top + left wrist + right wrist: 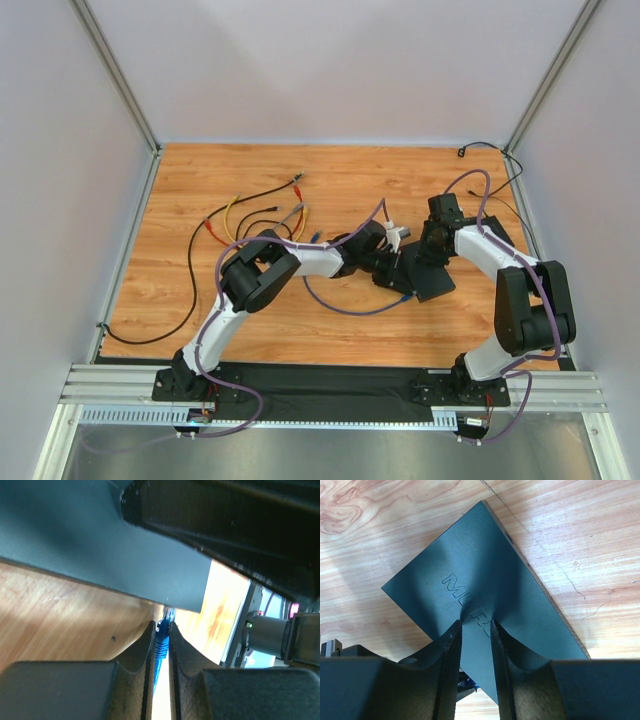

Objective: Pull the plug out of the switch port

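The flat black box (432, 280) lies on the wooden table right of centre. A blue plug (161, 642) on a blue cable (345, 310) meets the box's near-left edge, where the switch port is; the socket itself is hidden. My left gripper (390, 272) is shut on the plug, with its fingertips (150, 630) right at the box (100, 545) edge. My right gripper (432, 245) stands over the box (485, 565). Its jaws are a little apart and its fingertips (455, 630) press down on the lid, holding nothing.
Loose red, yellow and black cables (250, 215) lie at the back left of the table. A thin black cord (490, 150) runs along the back right corner. Grey walls and metal frame posts (120, 90) enclose the table.
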Tool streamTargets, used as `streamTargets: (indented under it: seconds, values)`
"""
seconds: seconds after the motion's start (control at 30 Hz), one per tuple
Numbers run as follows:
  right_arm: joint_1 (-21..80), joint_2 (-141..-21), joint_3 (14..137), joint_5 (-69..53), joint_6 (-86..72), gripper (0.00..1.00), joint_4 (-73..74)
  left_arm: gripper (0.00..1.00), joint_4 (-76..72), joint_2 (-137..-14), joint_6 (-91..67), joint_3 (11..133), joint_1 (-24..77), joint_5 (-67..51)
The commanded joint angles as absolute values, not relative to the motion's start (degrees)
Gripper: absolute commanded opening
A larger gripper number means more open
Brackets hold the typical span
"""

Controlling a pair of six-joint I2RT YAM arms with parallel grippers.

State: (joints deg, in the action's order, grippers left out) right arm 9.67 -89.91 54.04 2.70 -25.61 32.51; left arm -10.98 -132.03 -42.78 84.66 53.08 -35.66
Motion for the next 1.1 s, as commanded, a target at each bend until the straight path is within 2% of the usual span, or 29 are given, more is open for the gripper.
streamTargets:
  seconds: [0.0, 0.27, 0.6, 0.87, 1.07]
  values:
    - [9.67, -92.20, 52.03, 3.25, -25.49, 0.32, 35.42, 0.00, -4.66, -131.31, -38.06, 81.39, 53.09, -33.49]
    - [9.67, -92.46, 52.03, 3.25, -25.40, 0.32, 35.42, 0.00, -3.43, -127.19, -36.21, 79.46, 52.03, -32.70]
    - [9.67, -92.99, 52.12, 2.81, -25.49, 0.32, 35.07, 0.00, 7.90, -116.38, -29.71, 79.02, 49.40, -27.78]
    - [9.75, -93.16, 52.21, 2.37, -25.31, 0.32, 34.80, 0.00, 12.39, -109.25, -26.02, 79.71, 41.33, -26.28]
    - [9.67, -92.90, 52.21, 2.37, -25.22, 0.32, 34.89, 0.00, 17.14, -110.03, -22.50, 82.52, 33.68, -24.08]
